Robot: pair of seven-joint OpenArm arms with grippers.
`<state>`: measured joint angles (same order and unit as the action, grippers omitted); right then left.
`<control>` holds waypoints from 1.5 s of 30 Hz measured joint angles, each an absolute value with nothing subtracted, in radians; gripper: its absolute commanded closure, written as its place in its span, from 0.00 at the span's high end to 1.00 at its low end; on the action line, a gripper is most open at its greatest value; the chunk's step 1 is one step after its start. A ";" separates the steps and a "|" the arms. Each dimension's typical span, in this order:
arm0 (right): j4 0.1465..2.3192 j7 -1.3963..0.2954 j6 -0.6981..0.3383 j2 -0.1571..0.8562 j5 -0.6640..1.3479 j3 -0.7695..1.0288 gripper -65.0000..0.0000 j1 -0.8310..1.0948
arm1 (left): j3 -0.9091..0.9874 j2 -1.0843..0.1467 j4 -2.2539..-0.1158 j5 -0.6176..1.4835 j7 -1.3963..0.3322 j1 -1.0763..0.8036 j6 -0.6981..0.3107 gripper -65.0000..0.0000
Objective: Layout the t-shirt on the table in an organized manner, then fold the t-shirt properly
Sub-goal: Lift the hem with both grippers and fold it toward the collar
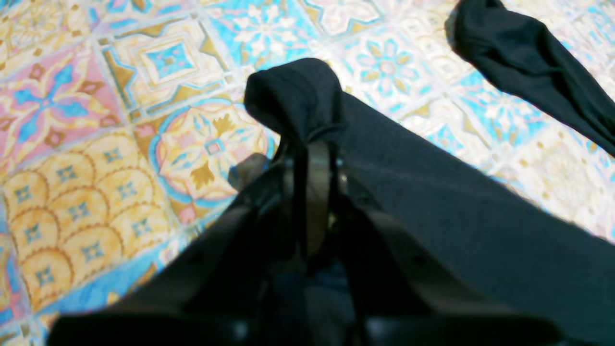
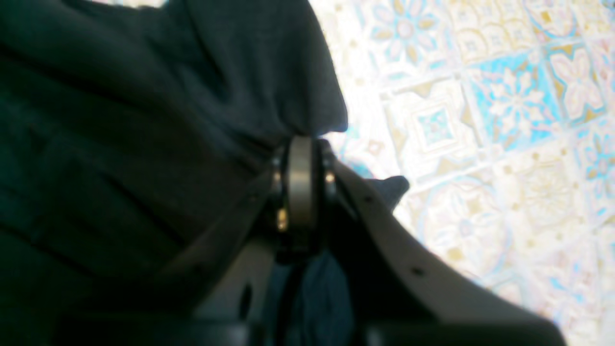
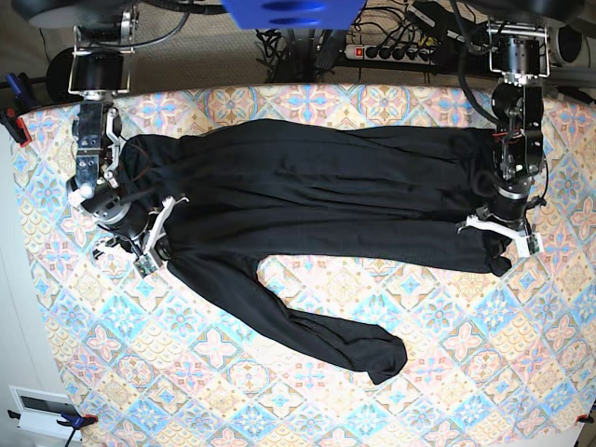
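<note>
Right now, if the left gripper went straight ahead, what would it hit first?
The left gripper would first meet the t-shirt bunched at its fingertips, then probably the patterned table; depth is unclear.

A black long-sleeved T-shirt (image 3: 307, 172) lies spread and rumpled across a table (image 3: 521, 372) covered in floral tile-patterned cloth. One sleeve trails diagonally toward the near edge, its end bunched. The left tool (image 3: 506, 244) touches the fabric near the garment's right-hand end; the right tool (image 3: 160, 251) touches it near the opposite end, by the sleeve.
</note>
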<state>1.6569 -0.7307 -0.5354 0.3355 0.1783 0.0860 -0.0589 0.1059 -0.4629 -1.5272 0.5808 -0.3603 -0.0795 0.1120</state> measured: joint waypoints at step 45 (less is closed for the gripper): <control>1.791 -0.861 -0.530 0.351 0.172 0.162 0.24 0.146 | 0.217 -0.452 -1.608 0.586 -0.900 -0.117 0.110 0.46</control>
